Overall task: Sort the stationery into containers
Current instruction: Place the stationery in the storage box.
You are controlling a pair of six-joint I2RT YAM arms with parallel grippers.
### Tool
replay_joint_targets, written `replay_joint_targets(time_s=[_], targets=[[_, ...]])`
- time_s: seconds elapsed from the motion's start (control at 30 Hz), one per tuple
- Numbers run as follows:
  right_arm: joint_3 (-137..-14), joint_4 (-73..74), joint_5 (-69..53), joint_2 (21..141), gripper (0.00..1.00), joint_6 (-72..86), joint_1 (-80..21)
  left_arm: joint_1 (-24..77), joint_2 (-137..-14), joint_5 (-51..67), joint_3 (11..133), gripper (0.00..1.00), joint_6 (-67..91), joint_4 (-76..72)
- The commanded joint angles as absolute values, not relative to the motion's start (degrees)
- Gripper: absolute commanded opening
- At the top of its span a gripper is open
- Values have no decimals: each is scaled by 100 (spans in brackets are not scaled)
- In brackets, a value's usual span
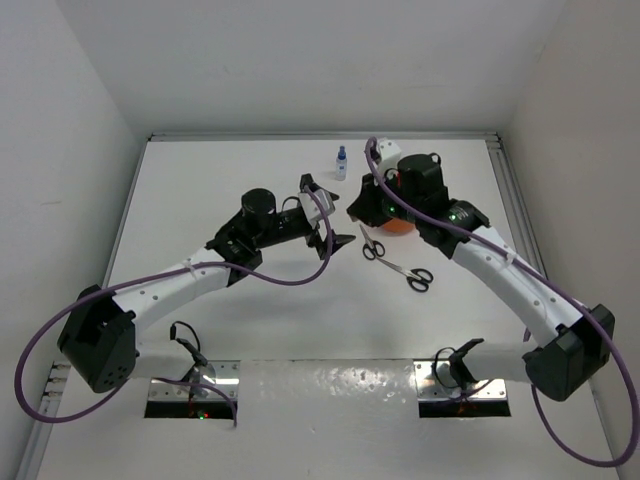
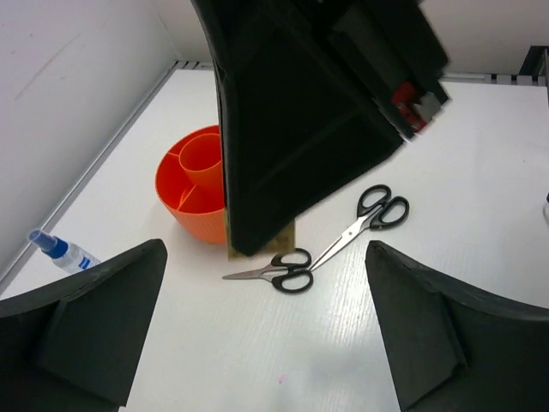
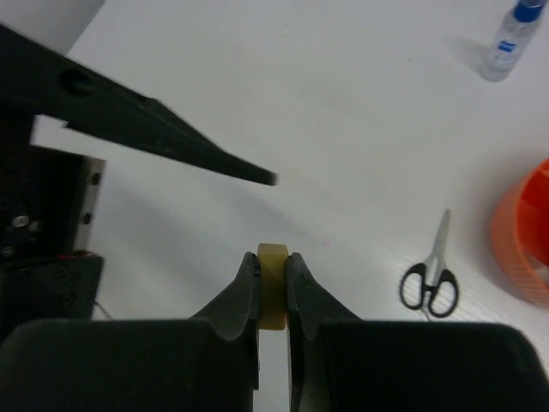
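- Eraser (image 3: 273, 292), beige, is held pinched between the closed right jaws. It appears to be clear of the table, just left of the orange tub (image 2: 193, 184).
- The left jaws are spread wide and empty, close in front of the right jaws. A brush between the two is the likeliest fault, so a clear path should be chosen before any swing.
- It is judged best that the piece be carried right, over the tub's rim, and lowered into an outer compartment before release. Small and light, it could bounce out if let go from high up.
- Scissors (image 2: 273, 272) and a second pair (image 2: 358, 226) lie on the near side of the tub, the tip of one reaching the other's handles. A low pass over them should be avoided.
- A blue-capped bottle (image 1: 341, 163) is seen toward the far edge.
- The table (image 1: 250, 330) is white and matte, closed in by plain white walls on the left, far and right sides.
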State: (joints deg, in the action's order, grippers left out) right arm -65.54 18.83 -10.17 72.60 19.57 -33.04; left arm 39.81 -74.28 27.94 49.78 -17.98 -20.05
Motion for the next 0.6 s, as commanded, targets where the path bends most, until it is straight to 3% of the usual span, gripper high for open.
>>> replay_joint_targets(time_s=[0.0,0.23,0.57], targets=[[-6898,2134,-713,7522,0,1181,-2875,3973,-7304,2594,4922,100,-1425,-2074],[-7628,2329,474,8744,0,-350,-2277,3709,-6848,1855,4518,100,-730,-1811],[-8103,2224,921,10115,0,-1239,-2197,3349,-6293,1354,3850,100,-466,-1608]])
